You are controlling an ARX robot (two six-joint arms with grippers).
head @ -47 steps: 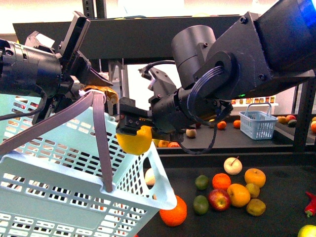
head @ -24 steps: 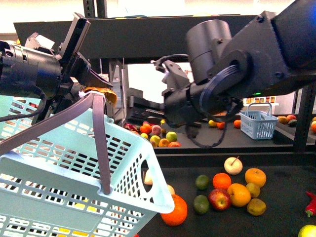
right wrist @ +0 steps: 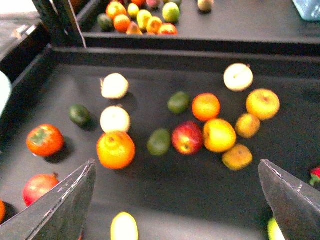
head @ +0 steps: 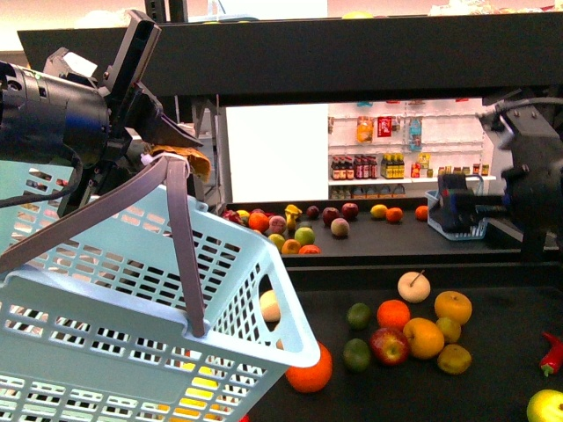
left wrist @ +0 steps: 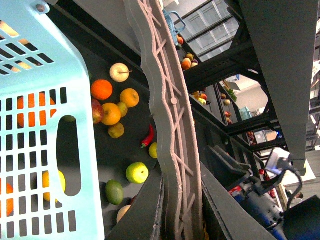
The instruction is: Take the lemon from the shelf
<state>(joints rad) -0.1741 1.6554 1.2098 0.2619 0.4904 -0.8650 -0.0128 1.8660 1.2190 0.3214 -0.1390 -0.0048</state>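
Grippers at the black metal tiered shelf [head: 352,61]: one clamped, one spread.
Left gripper [head: 161,151] is closed on the mauve-grey plastic handle [head: 180,246] of one tilted pale-blue slotted plastic basket [head: 106,334]. The bright-yellow smooth lemon [head: 197,387] lies on the front tray and shows through the slots. Right gripper [right wrist: 176,167] has its two fingers wide apart, holding nothing, above the front tray. Three dark-green fruits [right wrist: 159,141] and three pale cream fruits [right wrist: 115,119] lie there, with one red chilli pepper [head: 552,352] at the tray's right edge.

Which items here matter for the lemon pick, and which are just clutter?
Job: lemon (yellow showing through the slots), light-blue basket, shelf, right gripper, open.
Clutter: orange, red apple, lime, red chilli, white bottle shelves.
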